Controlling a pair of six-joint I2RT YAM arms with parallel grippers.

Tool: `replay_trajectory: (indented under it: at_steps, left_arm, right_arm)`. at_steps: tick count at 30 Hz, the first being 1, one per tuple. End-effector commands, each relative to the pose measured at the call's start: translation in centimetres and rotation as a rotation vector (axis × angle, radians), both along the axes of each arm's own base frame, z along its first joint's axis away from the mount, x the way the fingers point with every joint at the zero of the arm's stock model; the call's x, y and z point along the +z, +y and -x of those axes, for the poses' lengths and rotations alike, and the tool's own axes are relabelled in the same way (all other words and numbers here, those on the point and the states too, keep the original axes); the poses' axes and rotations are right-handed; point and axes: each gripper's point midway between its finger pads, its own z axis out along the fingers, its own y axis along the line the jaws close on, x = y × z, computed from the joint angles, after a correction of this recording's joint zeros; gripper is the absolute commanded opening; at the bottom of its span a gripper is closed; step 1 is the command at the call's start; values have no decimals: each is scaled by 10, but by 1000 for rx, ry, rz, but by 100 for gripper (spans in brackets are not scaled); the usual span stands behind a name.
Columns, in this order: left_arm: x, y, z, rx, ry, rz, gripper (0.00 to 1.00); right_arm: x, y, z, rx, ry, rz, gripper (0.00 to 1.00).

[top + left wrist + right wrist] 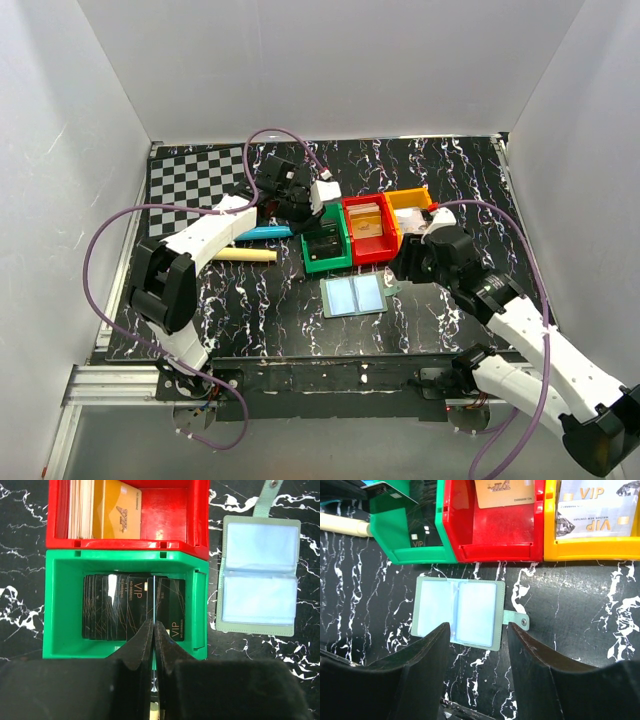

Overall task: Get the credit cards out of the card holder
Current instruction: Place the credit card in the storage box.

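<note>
1 dark credit card (385, 491) is clamped in the left gripper (154, 625) over the green bin (65, 605). The card holder (457, 611) lies open on the table just near of the bins.

We see the right gripper (477, 630) hovering over the holder with its jaws apart, holding nothing, and both pale-blue panels look empty to us. The card hangs edge-on above the stack of dark cards (115, 607). We judge a release from here could tip it against the bin wall, or over it towards the red bin (175, 510) on the right.
</note>
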Motion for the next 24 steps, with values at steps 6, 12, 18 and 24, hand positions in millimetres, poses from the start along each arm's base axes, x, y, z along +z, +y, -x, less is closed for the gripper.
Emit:
replay_trajectory:
  at_steps: [6, 12, 18, 24]
  left_arm:
    - [-1, -12, 11, -148, -35, 60, 0]
    - [-9, -16, 6, -161, -43, 66, 0]
    - [-25, -14, 5, -156, -19, 40, 0]
    - [-37, -15, 10, -157, 18, 46, 0]
  right_arm:
    - [1, 8, 7, 38, -20, -71, 57]
    - [-3, 13, 13, 58, 1, -105, 56]
    - [-3, 15, 15, 67, 3, -115, 56]
    - [-5, 16, 14, 75, 4, -116, 56]
